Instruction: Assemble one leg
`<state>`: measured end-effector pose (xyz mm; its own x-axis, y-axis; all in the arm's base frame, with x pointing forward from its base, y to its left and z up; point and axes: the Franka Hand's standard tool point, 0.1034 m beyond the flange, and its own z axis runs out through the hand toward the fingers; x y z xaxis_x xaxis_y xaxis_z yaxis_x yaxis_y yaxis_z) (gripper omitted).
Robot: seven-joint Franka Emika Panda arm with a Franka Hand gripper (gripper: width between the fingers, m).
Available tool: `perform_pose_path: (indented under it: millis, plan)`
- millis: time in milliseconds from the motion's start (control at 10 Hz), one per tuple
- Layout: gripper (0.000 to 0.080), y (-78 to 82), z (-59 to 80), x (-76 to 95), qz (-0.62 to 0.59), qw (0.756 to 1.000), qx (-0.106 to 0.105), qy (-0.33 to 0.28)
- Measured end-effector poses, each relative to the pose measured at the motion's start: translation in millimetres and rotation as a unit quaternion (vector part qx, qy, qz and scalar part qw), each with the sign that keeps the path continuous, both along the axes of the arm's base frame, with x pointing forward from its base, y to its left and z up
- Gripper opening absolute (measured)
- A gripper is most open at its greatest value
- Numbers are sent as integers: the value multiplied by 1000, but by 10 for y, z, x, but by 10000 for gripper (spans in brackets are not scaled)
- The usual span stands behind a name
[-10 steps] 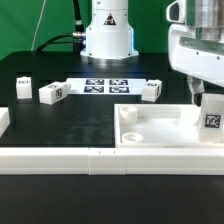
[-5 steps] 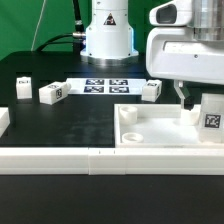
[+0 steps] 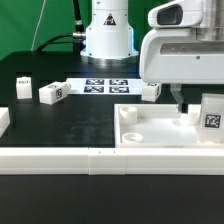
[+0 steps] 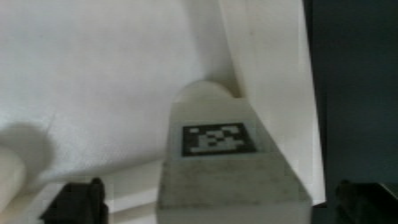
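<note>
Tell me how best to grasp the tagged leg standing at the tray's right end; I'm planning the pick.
Grip the leg across its two plain side faces, coming straight down from above. In the wrist view the gripper already has a finger on either side of it, tag face between them. The tray wall beside it likely blocks a sideways approach.

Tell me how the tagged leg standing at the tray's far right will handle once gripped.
The leg looks like rigid moulded plastic, so it probably won't flex. It seems small and chunky, likely light. Its smooth white faces may slip a little between the fingers. Standing upright in the tray's corner socket, it likely won't tip if nudged off-centre.
</note>
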<state>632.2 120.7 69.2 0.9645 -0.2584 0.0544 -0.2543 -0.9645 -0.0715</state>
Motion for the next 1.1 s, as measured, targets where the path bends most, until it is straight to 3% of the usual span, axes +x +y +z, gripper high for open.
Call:
perform_pose_path:
  millis: [100, 200, 300, 400, 800, 1100]
  plan:
    - [486, -4, -2, 0, -1, 1000, 0, 0]
    - [486, -4, -2, 0, -1, 1000, 0, 0]
    - [351, -4, -2, 0, -1, 1000, 0, 0]
    - [290, -5, -2, 0, -1, 1000, 0, 0]
    - [290, -15, -3, 1, -103, 995, 9, 5]
    - [290, -43, 0, 32, -248, 968, 27, 2]
